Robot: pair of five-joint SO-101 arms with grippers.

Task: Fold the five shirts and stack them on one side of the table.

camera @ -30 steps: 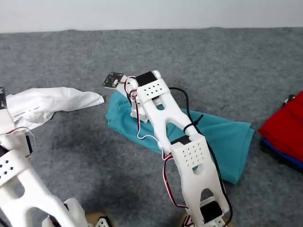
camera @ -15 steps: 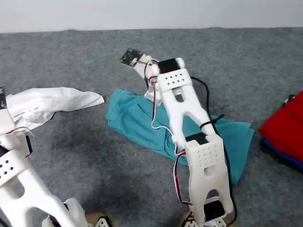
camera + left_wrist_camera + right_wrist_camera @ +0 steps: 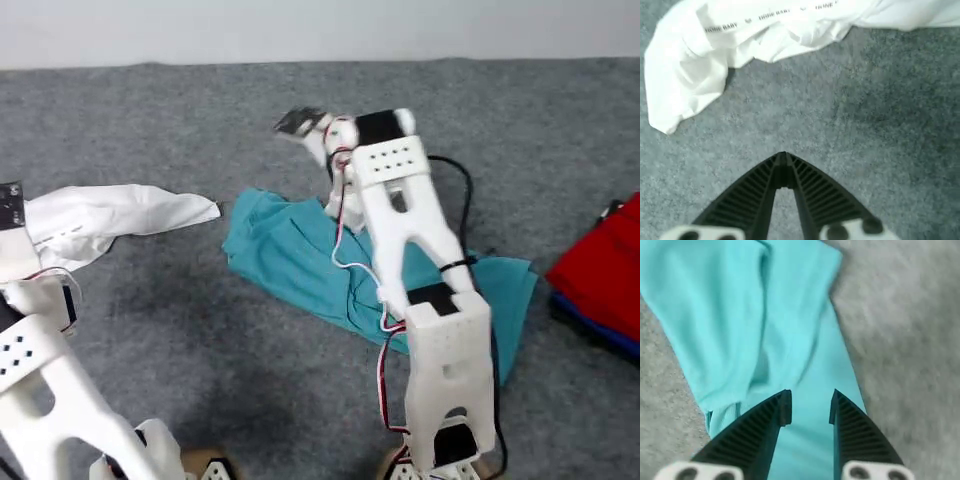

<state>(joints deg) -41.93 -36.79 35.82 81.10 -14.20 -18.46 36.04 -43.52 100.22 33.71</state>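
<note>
At the left edge of the table we see the crumpled white shirt, with our left gripper pinched together over bare grey surface beside it. Mid-table lies the teal shirt. The right gripper hangs above it, jaws narrowly parted and empty. A red shirt sits at the right edge.

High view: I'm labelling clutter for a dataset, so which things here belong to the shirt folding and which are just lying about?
Belongs to the job: teal shirt; white shirt; red shirt; blue cloth under the red one; right gripper, open over the teal shirt.

Just there: grey table covering; pale wall behind.
</note>
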